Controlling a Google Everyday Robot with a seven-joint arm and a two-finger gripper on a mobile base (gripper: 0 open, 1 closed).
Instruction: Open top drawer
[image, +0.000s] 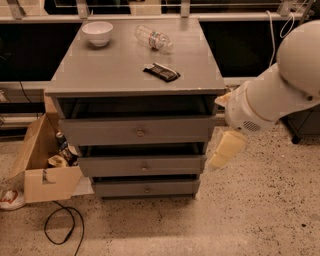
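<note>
The grey cabinet (135, 82) stands in the middle of the camera view with three drawer fronts. The top drawer (100, 132) is the tallest and widest front, with a small round silver knob (140, 133) at its centre. A dark gap shows between its upper edge and the cabinet top. My gripper (225, 148), cream-coloured, hangs from the big white arm (280, 90) just right of the cabinet's right edge. It is level with the gap between the top and middle drawers, well right of the knob, and touches nothing that I can see.
On the cabinet top lie a white bowl (97, 32), a plastic bottle on its side (153, 38) and a dark snack bar (161, 72). An open cardboard box (42, 175) with cans stands at the left. A black cable (62, 225) loops on the speckled floor.
</note>
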